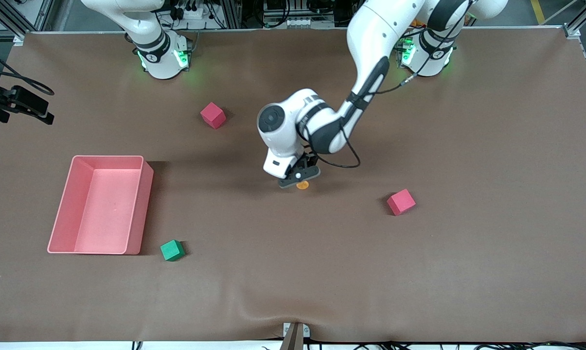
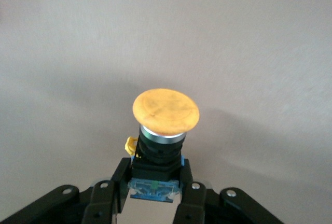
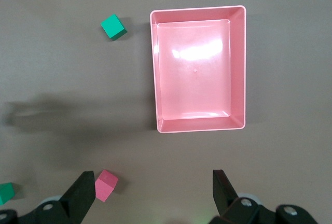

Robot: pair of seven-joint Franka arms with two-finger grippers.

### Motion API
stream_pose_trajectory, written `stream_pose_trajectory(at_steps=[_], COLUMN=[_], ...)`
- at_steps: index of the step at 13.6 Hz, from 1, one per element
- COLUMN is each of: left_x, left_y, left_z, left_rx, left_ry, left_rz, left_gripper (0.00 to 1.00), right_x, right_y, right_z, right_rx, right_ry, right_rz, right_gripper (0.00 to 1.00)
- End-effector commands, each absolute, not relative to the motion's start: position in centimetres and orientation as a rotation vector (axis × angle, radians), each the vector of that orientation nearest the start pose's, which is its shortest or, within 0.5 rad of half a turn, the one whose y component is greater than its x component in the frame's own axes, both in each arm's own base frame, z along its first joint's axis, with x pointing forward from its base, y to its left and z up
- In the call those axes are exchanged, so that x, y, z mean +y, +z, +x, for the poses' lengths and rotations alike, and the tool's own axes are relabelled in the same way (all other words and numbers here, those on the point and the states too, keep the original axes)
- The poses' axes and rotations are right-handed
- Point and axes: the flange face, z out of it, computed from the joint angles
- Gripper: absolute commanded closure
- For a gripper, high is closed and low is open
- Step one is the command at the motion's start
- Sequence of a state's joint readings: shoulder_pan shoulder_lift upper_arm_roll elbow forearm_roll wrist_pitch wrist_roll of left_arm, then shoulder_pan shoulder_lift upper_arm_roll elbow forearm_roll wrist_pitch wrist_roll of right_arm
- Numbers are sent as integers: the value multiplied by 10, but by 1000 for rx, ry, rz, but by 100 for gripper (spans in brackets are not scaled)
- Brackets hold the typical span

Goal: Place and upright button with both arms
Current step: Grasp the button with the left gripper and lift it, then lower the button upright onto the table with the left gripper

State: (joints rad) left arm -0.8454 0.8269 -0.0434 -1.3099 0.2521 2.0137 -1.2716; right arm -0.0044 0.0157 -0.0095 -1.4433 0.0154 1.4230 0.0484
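Your table (image 1: 468,272) is covered in plain brown. On it sits a pink tray (image 1: 139,209) toward the right arm's end, with a green cube (image 1: 171,250) just beside its nearer corner. One red cube (image 1: 213,115) lies farther from the front camera, near the middle; another red cube (image 1: 400,201) lies toward the left arm's end.

White jointed arms (image 1: 370,39), black joint bands, green-lit bases, black cable
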Motion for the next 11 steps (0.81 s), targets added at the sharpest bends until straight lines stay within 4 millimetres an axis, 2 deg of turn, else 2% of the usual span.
stream_pose_trajectory(at_steps=[1,4,7,9,11], left_x=[-589,-610,-633,-640,-654], left_y=[248,242,217,207,190], left_z=[457,438,404,393,368], left_rx=[-411,-393,-369,-400,-404], left_ry=[-436,-784,-1032,-1202,-1349], left_rz=[-2945,-2890,-2830,-2804,-2812], left_gripper=[100,100,100,100,100], right_x=[-6,-2,-2,-3,-4], right_y=[664,664,662,663,662], right_z=[544,545,545,544,544], right_rx=[94,83,70,73,70], right_ry=[34,32,39,39,41], right_rz=[-3131,-3133,-3132,-3132,-3132], right_gripper=[0,0,0,0,0])
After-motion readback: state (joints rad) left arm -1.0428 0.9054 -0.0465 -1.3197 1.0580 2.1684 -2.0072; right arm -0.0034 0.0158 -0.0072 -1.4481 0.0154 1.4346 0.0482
